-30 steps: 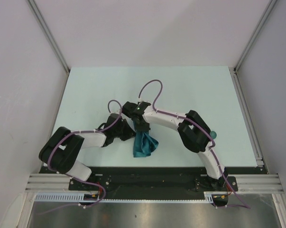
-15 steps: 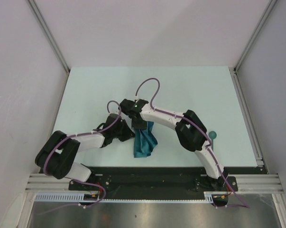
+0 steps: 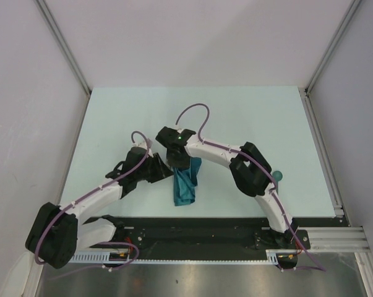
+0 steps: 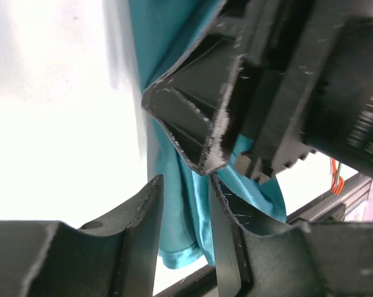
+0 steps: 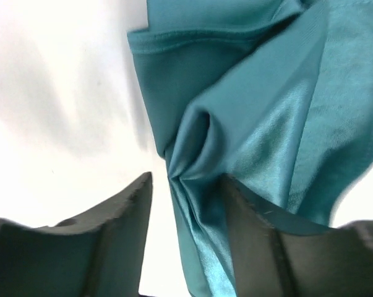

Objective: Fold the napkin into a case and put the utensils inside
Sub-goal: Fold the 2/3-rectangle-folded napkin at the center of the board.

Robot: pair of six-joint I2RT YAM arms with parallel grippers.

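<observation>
The teal napkin lies crumpled in a narrow bunch near the table's front edge, not in the form of a case. Both grippers meet at its far end. My left gripper comes in from the left; in the left wrist view it stands open, with folds of napkin hanging loose in the gap. My right gripper hovers over the same end; in its wrist view it is open too, and a pinched ridge of napkin lies between its fingers, resting against the right one. The utensils are mostly out of view.
A small green rounded thing peeks out beside the right arm's elbow. The pale table ends at a black rail just in front of the napkin. Grey walls close off both sides.
Both grippers have opened and let go of the napkin's top. The napkin has sagged into a narrower bunch. The left arm's elbow has swung down and to the left.
</observation>
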